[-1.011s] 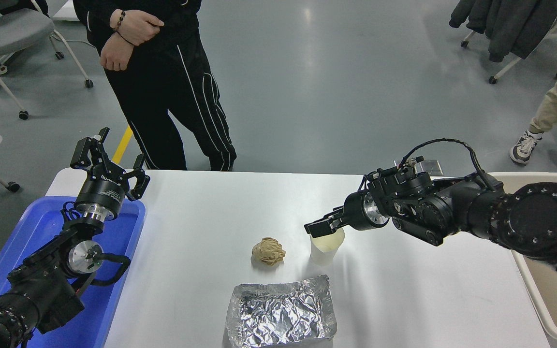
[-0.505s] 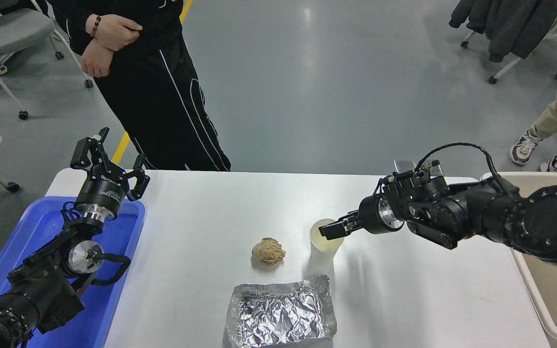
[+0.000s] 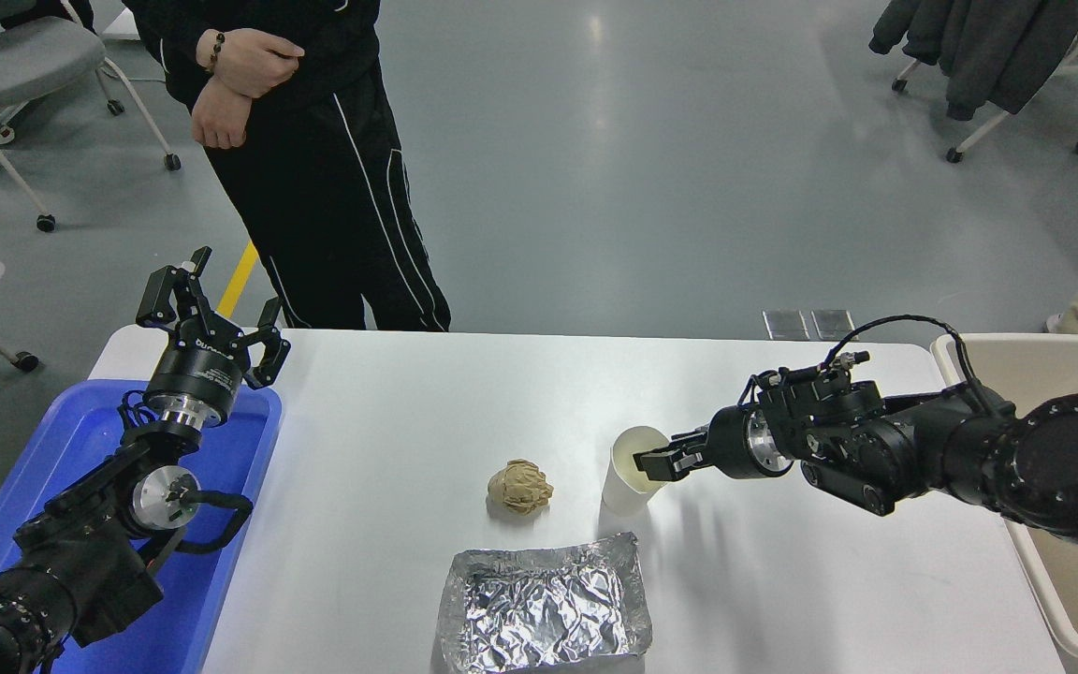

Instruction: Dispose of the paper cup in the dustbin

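The white paper cup (image 3: 621, 487) stands on the white table (image 3: 408, 412) right of centre, leaning a little to the right. My right gripper (image 3: 651, 462) reaches in from the right and pinches the cup's right rim, one finger inside and one outside. The beige dustbin (image 3: 1044, 360) stands at the table's right edge, partly hidden behind my right arm. My left gripper (image 3: 211, 309) is parked open at the left, above the blue tray.
A crumpled tan paper ball (image 3: 519, 486) lies just left of the cup. A foil tray (image 3: 544, 608) sits in front of both. A blue plastic tray (image 3: 80, 440) is at the left edge. A person (image 3: 314, 168) stands at the far side.
My right gripper came down from above the cup and drew back right onto its right rim. The cup now leans slightly right. The person shifted about.
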{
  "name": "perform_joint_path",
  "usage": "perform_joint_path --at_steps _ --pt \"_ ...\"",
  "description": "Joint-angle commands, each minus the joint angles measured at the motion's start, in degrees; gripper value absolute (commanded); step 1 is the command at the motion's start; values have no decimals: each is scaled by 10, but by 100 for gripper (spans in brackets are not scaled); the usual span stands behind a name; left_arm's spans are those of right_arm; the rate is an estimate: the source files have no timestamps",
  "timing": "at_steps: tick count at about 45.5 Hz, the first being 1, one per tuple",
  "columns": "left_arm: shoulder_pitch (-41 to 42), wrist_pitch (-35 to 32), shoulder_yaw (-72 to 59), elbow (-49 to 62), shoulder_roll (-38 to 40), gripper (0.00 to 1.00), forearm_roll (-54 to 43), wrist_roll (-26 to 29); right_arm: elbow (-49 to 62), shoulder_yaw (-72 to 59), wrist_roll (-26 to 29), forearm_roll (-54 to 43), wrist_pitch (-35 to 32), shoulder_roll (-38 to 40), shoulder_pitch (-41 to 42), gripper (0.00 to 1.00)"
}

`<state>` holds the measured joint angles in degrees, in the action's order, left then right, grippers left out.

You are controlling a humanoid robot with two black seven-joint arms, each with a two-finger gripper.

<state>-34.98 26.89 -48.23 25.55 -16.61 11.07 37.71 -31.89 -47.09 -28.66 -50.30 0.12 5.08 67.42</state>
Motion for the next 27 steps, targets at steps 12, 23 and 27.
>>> perform_joint_path --at_steps 12,23,27 --pt "0 0 0 -1 0 100 0 0 -2 -17 -3 -1 0 6 3 0" --pt "0 0 0 -1 0 100 0 0 -12 -8 -3 6 0 24 22 0" --pt "0 0 1 0 0 100 0 0 -14 0 -5 10 0 37 34 0"
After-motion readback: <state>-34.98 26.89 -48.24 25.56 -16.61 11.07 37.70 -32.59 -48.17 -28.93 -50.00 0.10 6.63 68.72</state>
